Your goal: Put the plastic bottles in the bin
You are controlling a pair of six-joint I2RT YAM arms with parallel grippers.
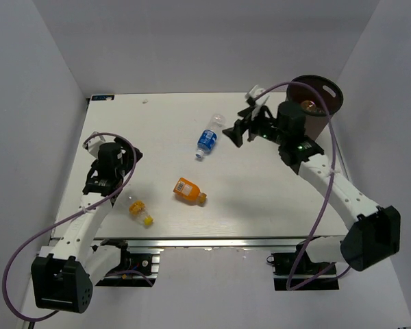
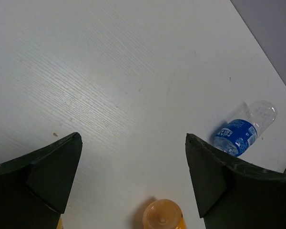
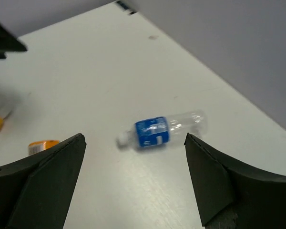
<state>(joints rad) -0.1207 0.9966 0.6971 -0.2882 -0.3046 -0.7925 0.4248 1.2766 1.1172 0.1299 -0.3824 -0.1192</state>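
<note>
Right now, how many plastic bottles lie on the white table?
3: clear blue-labelled bottle centre, orange-filled bottle nearer, small yellow-capped bottle near-left. The dark-brown bin may hide others.

Blue-labelled clear bottle (image 1: 207,139), orange bottle (image 1: 189,190), dark-brown bin (image 1: 333,86)

A white wood-grain table (image 1: 260,205) fills the middle of the top view, closed in by plain pale-grey walls (image 1: 192,41) at left, right and top of frame. A metal rail (image 1: 212,241) runs along its lower edge, and a small dark fitting (image 1: 103,97) sits at its upper-left corner.
</note>
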